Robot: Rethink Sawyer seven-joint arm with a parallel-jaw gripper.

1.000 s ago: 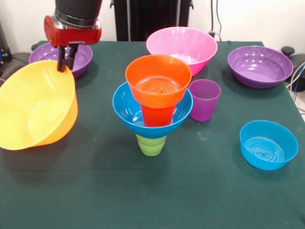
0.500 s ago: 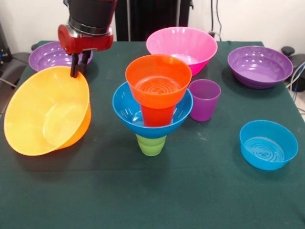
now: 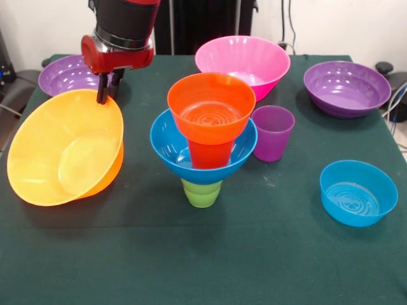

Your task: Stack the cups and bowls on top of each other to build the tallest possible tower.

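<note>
Front view shows the tower [image 3: 204, 143] near the middle of the table [image 3: 203, 267]. At its bottom stands the green cup [image 3: 202, 192], mouth up as far as I can tell. On it sits the blue bowl [image 3: 170, 149], open side up. Inside this bowl stands the red cup [image 3: 210, 154]; only its lower part is visible. On top rests the small orange bowl [image 3: 211, 106], upright and with nothing in it.

Just beside the tower, on the picture's right, stands the purple cup [image 3: 273, 133], upright; I cannot see to its bottom. Behind it is the pink bowl [image 3: 242, 62], upright.

On the picture's left the yellow bowl [image 3: 65, 146] is tilted strongly, its opening turned toward the camera, and it holds nothing. The gripper [image 3: 106, 94] is clamped on its upper rim, one finger on each side of the wall. The arm is cut off by the top edge.

Behind the yellow bowl is a purple bowl [image 3: 63, 73], partly hidden by the gripper and the yellow rim. A second purple bowl [image 3: 346, 88] sits far right, empty. The shallow blue bowl [image 3: 358, 192] sits near right, also empty.
</note>
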